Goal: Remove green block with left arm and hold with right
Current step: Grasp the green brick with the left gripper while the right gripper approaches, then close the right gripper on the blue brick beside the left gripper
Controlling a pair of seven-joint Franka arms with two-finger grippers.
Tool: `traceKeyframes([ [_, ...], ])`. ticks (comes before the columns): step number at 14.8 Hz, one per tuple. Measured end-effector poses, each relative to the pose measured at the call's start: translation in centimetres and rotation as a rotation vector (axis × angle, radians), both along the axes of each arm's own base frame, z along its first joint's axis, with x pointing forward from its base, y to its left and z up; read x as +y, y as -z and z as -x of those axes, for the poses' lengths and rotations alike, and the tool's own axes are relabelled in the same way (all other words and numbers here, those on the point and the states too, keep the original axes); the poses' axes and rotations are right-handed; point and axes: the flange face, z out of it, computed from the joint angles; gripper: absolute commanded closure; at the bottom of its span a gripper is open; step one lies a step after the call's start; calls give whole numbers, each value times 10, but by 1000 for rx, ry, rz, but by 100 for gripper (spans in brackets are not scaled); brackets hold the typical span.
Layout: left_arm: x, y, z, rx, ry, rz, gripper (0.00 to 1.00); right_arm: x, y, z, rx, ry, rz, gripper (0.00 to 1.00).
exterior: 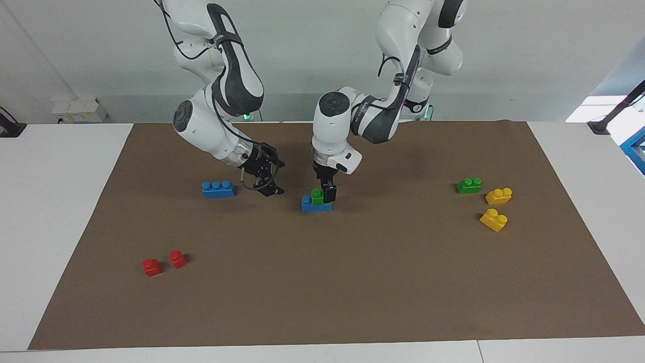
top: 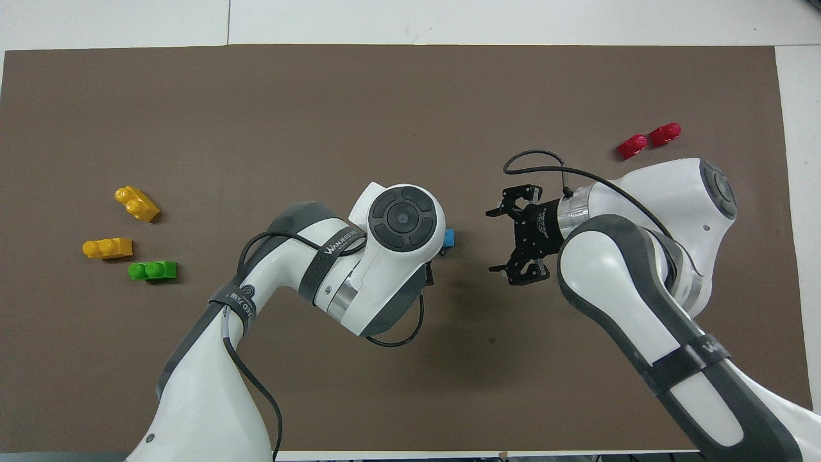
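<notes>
A green block (exterior: pixel 317 196) with two studs sits on one end of a blue brick (exterior: pixel 315 205) in the middle of the mat. My left gripper (exterior: pixel 325 194) points straight down at this block and covers the side of it toward the left arm's end. In the overhead view the left wrist hides the block, and only the blue brick's end (top: pixel 448 238) shows. My right gripper (exterior: pixel 270 183) is open and empty, low over the mat between the stack and a loose blue brick (exterior: pixel 217 189). It also shows in the overhead view (top: pixel 502 240).
A second green block (exterior: pixel 468 185) lies toward the left arm's end with two yellow bricks (exterior: pixel 498 195) (exterior: pixel 494 219) beside it. Two small red blocks (exterior: pixel 152 266) (exterior: pixel 177 258) lie farther from the robots toward the right arm's end. A brown mat (exterior: pixel 352 282) covers the table.
</notes>
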Motion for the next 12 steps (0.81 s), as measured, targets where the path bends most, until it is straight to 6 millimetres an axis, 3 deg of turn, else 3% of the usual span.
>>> traceKeyframes([
  [6,-2,14,9,4,6,-5,0,24,34,-4,-45,18,1,0],
  [12,1,14,5,-8,-3,3,0,42,74,-3,-67,8,-8,0],
])
